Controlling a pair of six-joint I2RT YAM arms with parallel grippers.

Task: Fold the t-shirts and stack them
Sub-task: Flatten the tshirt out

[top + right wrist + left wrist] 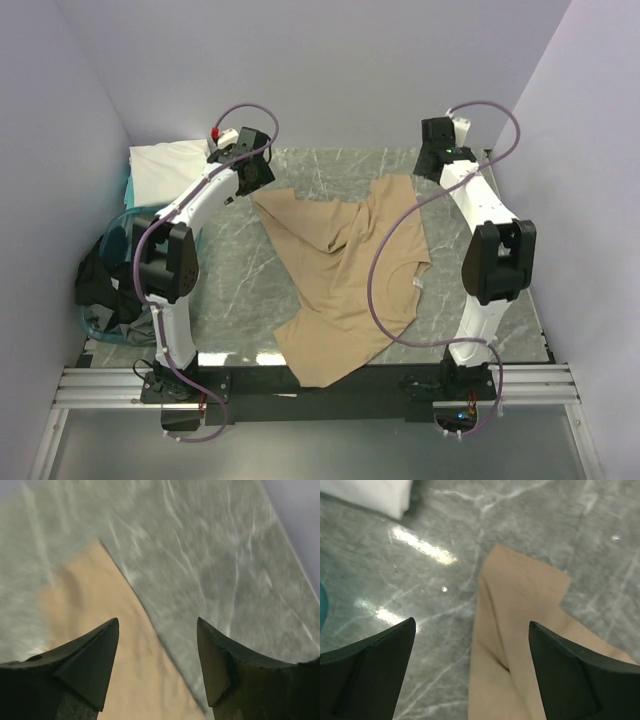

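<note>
A tan t-shirt (pixel 345 275) lies crumpled and spread across the marble table, a sleeve hanging over the near edge. My left gripper (pixel 243 172) hovers open and empty above the shirt's far left corner (pixel 520 630). My right gripper (pixel 437 158) hovers open and empty above the shirt's far right corner (pixel 100 630). A folded white t-shirt (pixel 168 172) lies at the far left of the table; its corner shows in the left wrist view (pixel 370 495).
A teal basket (pixel 115 265) with dark clothes (pixel 100 285) stands on the table's left side. Purple cables loop from both arms, one across the tan shirt. Lilac walls close in on the left, back and right.
</note>
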